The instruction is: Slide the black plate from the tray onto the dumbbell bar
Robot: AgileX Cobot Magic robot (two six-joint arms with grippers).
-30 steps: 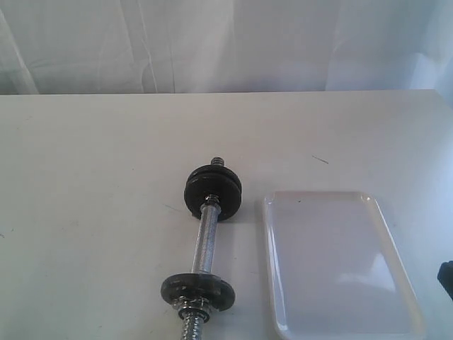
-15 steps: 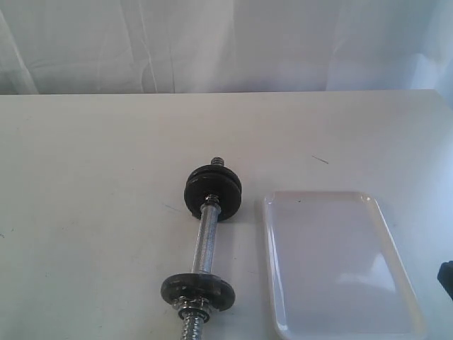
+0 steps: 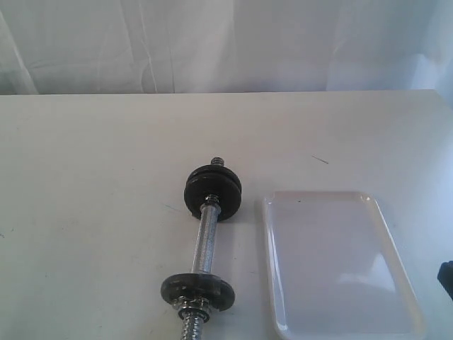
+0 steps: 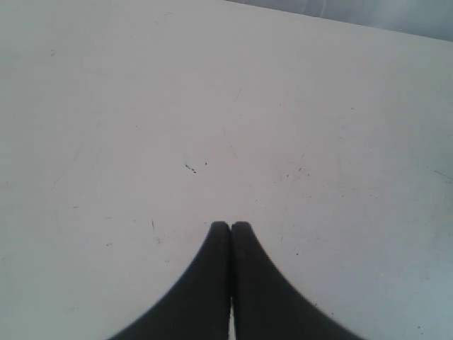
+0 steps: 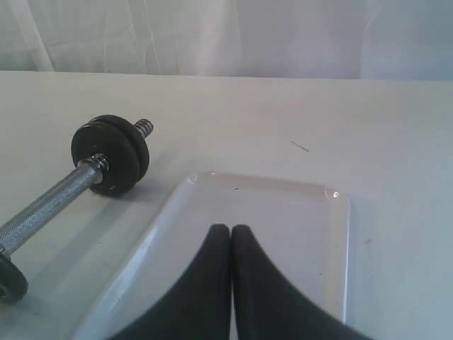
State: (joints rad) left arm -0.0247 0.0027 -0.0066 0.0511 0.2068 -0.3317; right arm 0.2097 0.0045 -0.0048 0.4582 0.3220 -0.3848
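Your tray point(image 3: 333, 262) holds nothing, and the black plate point(image 3: 197, 290) appears to be the single disc threaded on the dumbbell bar point(image 3: 205, 244), just beside the tray's near left corner, though I cannot rule out that it is one of the paired discs point(image 3: 213, 190) off the tray's far left corner. So the job looks essentially finished, and what is left is care. Keep both arms off the bar so it does not roll toward the tray. If the plate needs seating, push it straight along the rod, never across it. The right gripper point(image 5: 231, 230) hangs over the tray's near half with its jaws pressed together on nothing. The left gripper point(image 4: 231, 227) is likewise closed and empty over bare table point(image 3: 92, 198), its place relative to the tray unclear. The bar's long axis runs roughly parallel to the tray's long left edge, its far threaded end leaning slightly toward the tray. The plate stands on edge, faces square to that axis.
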